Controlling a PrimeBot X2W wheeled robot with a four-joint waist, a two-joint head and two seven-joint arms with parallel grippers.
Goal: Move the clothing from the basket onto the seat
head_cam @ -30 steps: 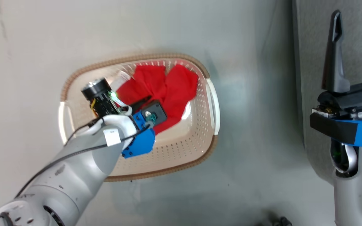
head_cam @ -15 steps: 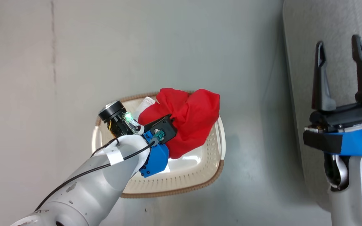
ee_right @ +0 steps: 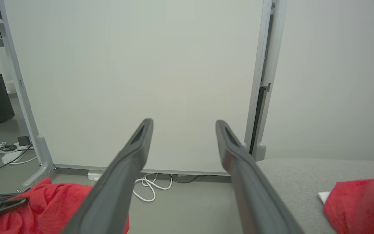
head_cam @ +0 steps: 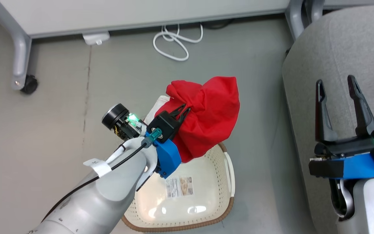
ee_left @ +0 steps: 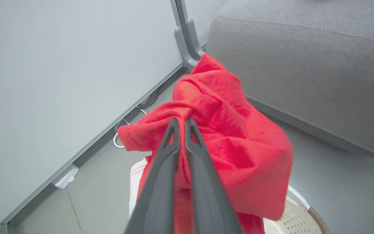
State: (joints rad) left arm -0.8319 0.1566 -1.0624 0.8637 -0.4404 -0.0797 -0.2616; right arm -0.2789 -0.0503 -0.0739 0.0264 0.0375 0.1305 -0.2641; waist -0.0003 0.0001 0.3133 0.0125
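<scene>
Left gripper (head_cam: 183, 110) is pinching the red clothing (head_cam: 213, 120) tight between its fingertips.
It is hanging clear of the basket (head_cam: 229, 182) beneath, free for carrying across to the seat (head_cam: 336, 48).

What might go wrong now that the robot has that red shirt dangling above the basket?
The left tool pinches only a small fold of the red garment, so it may slip onto the floor before reaching the seat. Its hanging end looks close to the basket rim and might snag. The open right tool stands over the seat's edge, possibly in the path.
</scene>
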